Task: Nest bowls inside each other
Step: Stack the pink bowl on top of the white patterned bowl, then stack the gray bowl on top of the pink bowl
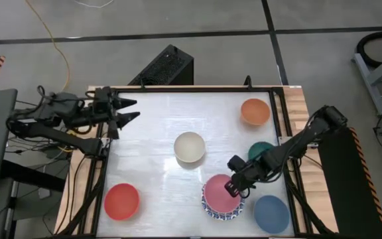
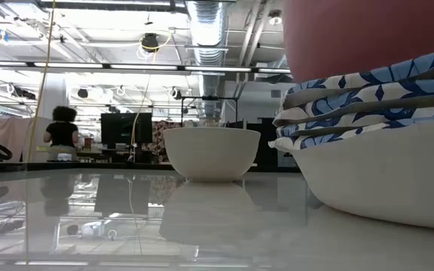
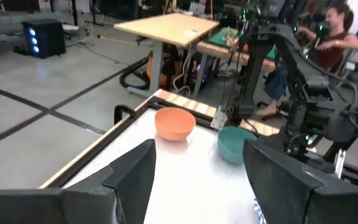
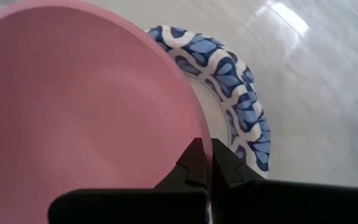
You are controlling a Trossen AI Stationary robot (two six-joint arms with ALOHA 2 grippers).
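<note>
A pink bowl [image 1: 219, 192] hangs tilted over a stack of white bowls with blue patterned rims [image 1: 225, 214] near the table's front right. My right gripper [image 1: 233, 188] is shut on the pink bowl. A cream bowl [image 1: 190, 147] stands on its base at mid-table, an orange one [image 1: 255, 111] at the far right, a red one [image 1: 122, 201] at the near left and a blue one [image 1: 271, 214] at the near right. The right arm partly hides a teal bowl [image 1: 262, 150]. My left gripper [image 1: 126, 110] waits open at the far left with nothing between its fingers. My right gripper pinches the pink bowl's rim [image 4: 194, 124] on the side toward the table's right edge, one finger inside the bowl and one outside. The fingers slant down from the right. The bowl sits tilted over the patterned stack [image 4: 241, 106]. Whether it rests on the stack I cannot tell.
A raised black frame [image 1: 280, 116] runs around the white tabletop. A black box [image 1: 164, 66] stands beyond the far edge. The right arm [image 1: 297, 143] reaches in over the right edge and the teal bowl. People show in the room behind [image 2: 61, 132].
</note>
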